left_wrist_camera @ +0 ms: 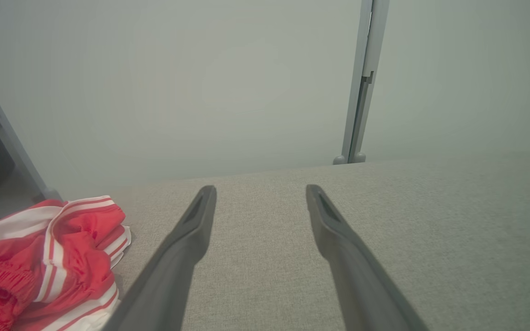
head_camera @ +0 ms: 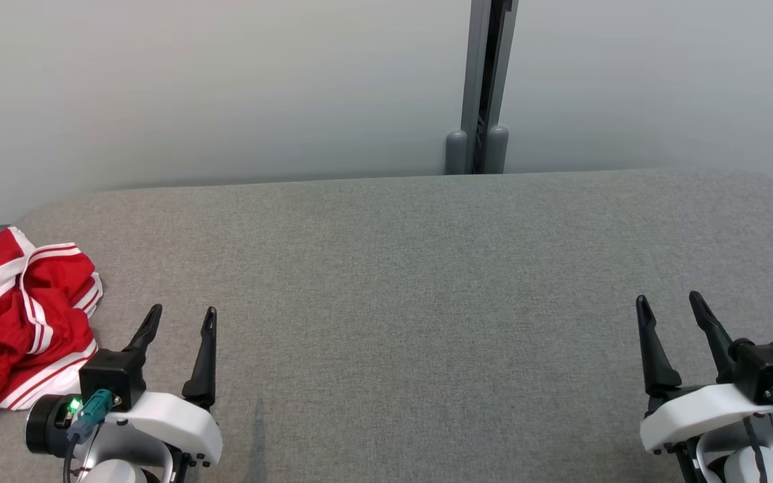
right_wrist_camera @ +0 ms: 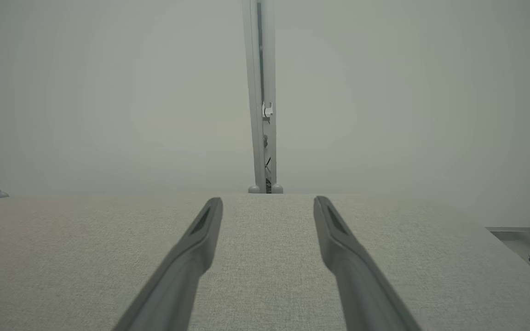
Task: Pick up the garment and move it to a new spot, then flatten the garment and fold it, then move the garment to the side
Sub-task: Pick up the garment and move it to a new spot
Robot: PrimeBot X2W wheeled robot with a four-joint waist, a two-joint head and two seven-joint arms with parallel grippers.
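1. Wall (head_camera: 225, 87): pale, plain, running behind everything I can see from the head camera.

2. Table (head_camera: 393, 268): wide, covered in grey woven cloth, rounded at its far corners. I see the same cloth under both wrist cameras.

3. Post (head_camera: 487, 80): grey, upright, against the wall behind the table's far edge, a little right of the middle, with two rounded feet at its base.

4. Garment (head_camera: 17, 322): red with white stripes, lying crumpled in a heap at the table's far left end, partly cut off by the edge of my head view. In the left wrist view the garment (left_wrist_camera: 44, 257) shows a gathered waistband and sits just left of the gripper's left finger, without touching it.

5. Left gripper (head_camera: 182, 310): well above the table near the garment, fingers spread apart and pointing away from me, holding nothing.

6. Right gripper (head_camera: 667, 296): over the table's right end, well apart from the garment, fingers likewise spread and grasping nothing.
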